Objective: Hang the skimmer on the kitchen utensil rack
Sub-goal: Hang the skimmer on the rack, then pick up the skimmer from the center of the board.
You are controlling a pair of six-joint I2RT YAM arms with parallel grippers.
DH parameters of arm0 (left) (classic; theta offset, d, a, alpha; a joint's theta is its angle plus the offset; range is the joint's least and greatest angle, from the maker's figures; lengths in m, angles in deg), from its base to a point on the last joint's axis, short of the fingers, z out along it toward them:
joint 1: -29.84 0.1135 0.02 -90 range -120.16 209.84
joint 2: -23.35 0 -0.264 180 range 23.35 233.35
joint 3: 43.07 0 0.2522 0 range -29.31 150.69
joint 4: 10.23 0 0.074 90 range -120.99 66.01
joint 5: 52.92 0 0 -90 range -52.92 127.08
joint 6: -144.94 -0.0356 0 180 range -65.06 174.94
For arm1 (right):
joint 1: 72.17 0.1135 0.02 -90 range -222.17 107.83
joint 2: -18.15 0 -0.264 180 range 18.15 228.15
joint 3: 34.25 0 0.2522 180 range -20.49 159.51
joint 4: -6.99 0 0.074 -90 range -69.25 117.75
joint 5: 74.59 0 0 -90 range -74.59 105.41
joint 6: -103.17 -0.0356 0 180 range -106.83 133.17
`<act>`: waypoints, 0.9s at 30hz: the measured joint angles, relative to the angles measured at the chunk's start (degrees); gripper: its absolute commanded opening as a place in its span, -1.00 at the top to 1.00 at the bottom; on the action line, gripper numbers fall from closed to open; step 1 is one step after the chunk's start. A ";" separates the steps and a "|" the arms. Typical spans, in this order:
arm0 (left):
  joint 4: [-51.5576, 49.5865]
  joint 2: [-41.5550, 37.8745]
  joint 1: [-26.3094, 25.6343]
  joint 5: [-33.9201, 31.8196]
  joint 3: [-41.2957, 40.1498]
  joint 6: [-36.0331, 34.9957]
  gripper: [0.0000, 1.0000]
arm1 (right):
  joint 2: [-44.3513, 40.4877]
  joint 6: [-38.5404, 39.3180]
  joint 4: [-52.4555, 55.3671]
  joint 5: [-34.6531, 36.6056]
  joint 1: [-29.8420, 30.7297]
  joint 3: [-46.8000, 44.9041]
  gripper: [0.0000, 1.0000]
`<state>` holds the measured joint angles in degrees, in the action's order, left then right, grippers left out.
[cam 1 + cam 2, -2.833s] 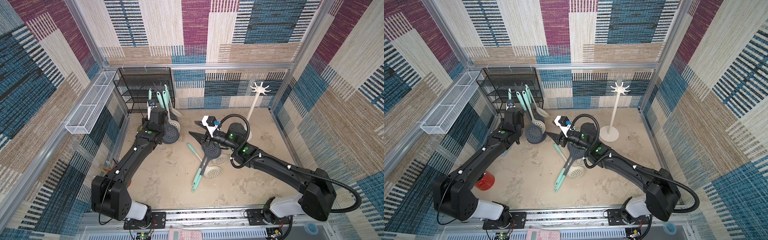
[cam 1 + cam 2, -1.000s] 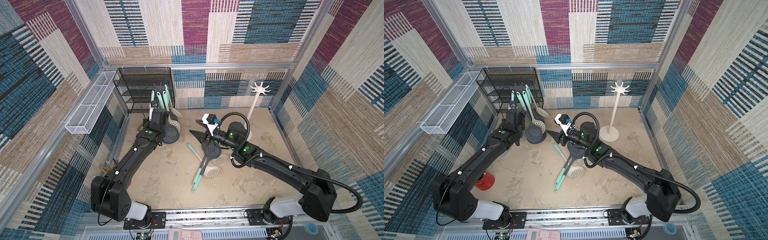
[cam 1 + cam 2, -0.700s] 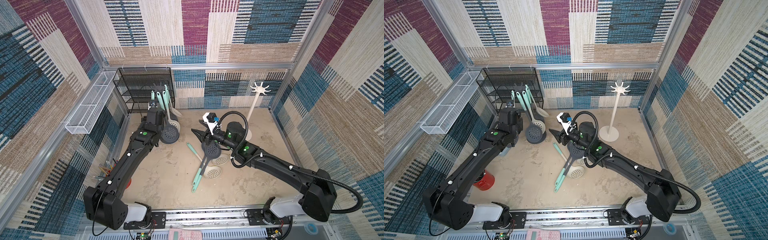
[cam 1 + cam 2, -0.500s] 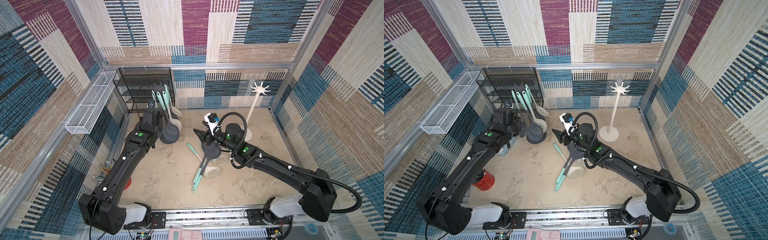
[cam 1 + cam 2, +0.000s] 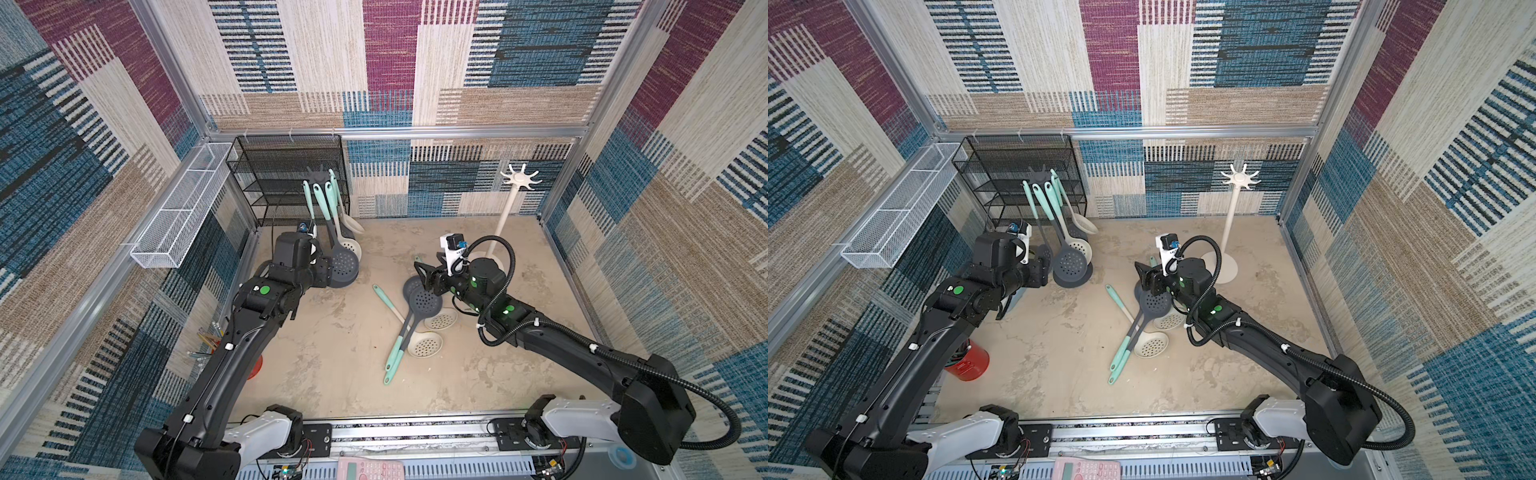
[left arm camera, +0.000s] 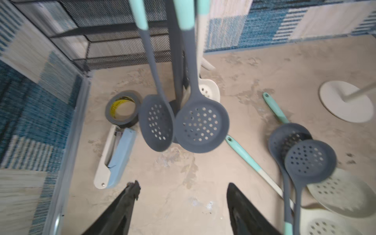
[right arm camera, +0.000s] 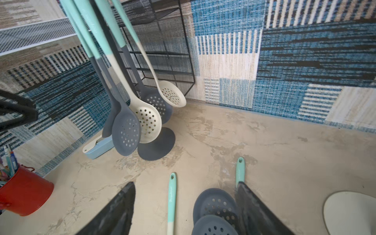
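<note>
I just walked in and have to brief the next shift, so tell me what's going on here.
Several skimmers already hang on the dark utensil rack. The left claw faces them, open and empty, touching none. The right claw is open too, poised over the pile of skimmers lying on the table, not closed on any. The white rack at the back holds nothing.

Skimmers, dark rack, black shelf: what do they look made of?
Skimmers: likely silicone or soft plastic; matte grey or cream heads with punched holes, mint handles, no metallic shine. Dark rack: matte base and post, plastic or coated metal, cannot tell which. Black shelf: probably coated metal wire mesh; see-through grid.
</note>
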<state>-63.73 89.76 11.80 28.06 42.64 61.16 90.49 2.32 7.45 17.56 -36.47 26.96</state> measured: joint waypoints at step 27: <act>2.69 -5.51 -0.13 24.24 -17.81 -1.44 -0.39 | -0.55 -13.05 7.56 2.64 -5.40 -4.46 -0.49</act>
<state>-61.05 84.26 11.67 52.30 24.82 59.71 89.94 -10.73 15.01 20.20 -41.86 22.50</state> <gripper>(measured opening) 0.698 0.756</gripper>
